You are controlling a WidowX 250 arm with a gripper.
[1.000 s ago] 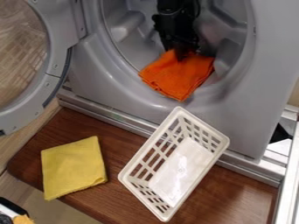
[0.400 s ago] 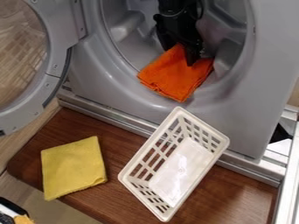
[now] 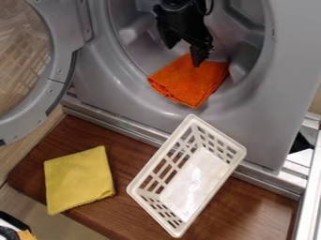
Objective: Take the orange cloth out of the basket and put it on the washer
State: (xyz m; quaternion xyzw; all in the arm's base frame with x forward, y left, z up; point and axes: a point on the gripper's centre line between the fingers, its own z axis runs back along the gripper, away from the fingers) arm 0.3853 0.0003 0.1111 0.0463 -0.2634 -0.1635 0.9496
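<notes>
Orange cloth [image 3: 188, 82] lies folded on the lower lip of the washer [image 3: 251, 124], in the upper middle of the frame, its upper edge reaching back into the drum opening. It is out of the white plastic basket [image 3: 191, 180] that stands at lower centre, so the placing looks done, and what remains is, I judge, a clean withdrawal. The gripper [image 3: 183, 56] hangs just above and behind the cloth with its fingers spread, nothing pinched between them. One fingertip overlaps the cloth's upper edge in the view; whether it touches the fabric, I cannot tell.

To finish well, keep the fingers apart and lift straight away from the cloth first, clearing that near fingertip before any sideways travel. A sweep while low could snag the weave and drag a corner — or tip the whole fold forward over the sloping lip towards the table [image 3: 119, 150]. Once above it, the arm should back out slowly, minding the drum's round rim and the open door at upper left. The yellow cloth [image 3: 78, 180] at lower left needs no handling — leave it flat.
</notes>
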